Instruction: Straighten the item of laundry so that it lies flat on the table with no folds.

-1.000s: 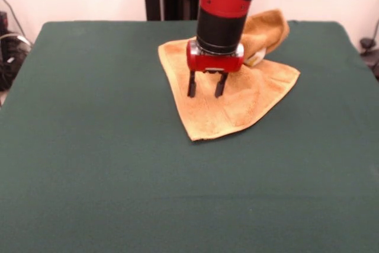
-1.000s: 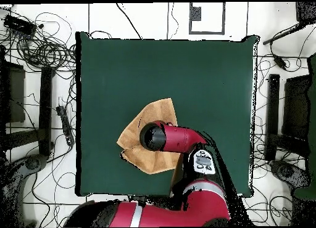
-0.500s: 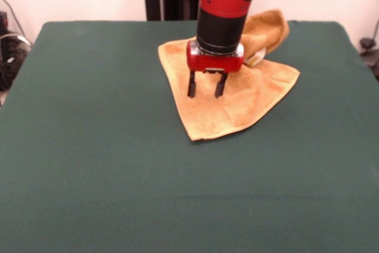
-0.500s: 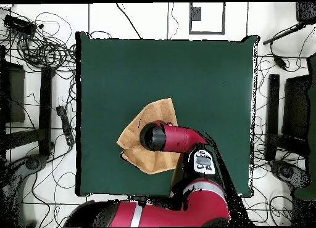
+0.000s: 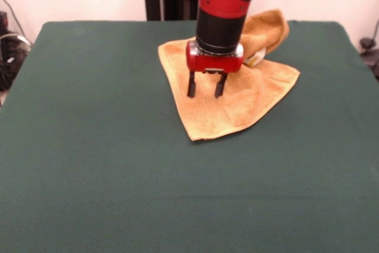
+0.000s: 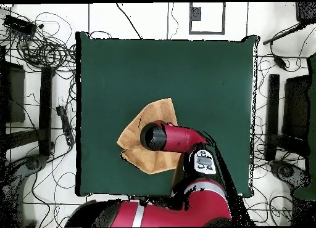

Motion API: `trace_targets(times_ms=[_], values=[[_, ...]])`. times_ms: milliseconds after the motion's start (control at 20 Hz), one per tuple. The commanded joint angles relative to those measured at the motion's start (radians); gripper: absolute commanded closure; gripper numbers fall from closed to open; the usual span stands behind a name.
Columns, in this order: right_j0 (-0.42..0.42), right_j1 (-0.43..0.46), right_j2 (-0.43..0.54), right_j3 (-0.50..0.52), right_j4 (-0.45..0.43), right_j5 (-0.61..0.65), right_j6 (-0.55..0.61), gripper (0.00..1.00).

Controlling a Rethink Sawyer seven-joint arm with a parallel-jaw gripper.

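Towel (image 5: 237,102) folded, white label (image 5: 256,59), claw (image 5: 205,90) spread

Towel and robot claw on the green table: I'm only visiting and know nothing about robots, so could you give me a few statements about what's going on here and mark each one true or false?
1. The towel lies completely flat. False: its far corner is bunched up into a raised fold behind the arm.
2. The gripper is open, its two dark fingers apart. True.
3. The gripper points straight down over the towel. True.
4. The towel sits at the near edge of the table in the front view. False: it lies toward the far side, near the robot's pedestal.
5. The towel is blue. False: it is golden-orange.
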Motion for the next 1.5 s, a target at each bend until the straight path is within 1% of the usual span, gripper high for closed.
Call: trace_targets(times_ms=[50, 200, 300, 550, 850, 1000, 1250, 1500], values=[[-0.052, 0.240, 0.142, -0.100, -0.019, -0.151, 0.117, 0.00], [-0.057, 0.293, 0.124, -0.131, -0.007, -0.122, 0.116, 0.00], [-0.065, 0.310, 0.116, -0.133, 0.002, -0.115, 0.125, 0.00], [-0.106, 0.313, 0.121, -0.112, -0.018, -0.128, 0.111, 0.00], [-0.167, 0.315, 0.136, -0.107, -0.067, -0.126, 0.066, 0.00], [-0.211, 0.321, 0.153, -0.110, -0.096, -0.130, 0.038, 0.00], [-0.290, 0.327, 0.175, -0.121, -0.157, -0.111, -0.015, 0.00], [-0.342, 0.334, 0.194, -0.144, -0.223, -0.093, -0.036, 0.00]])
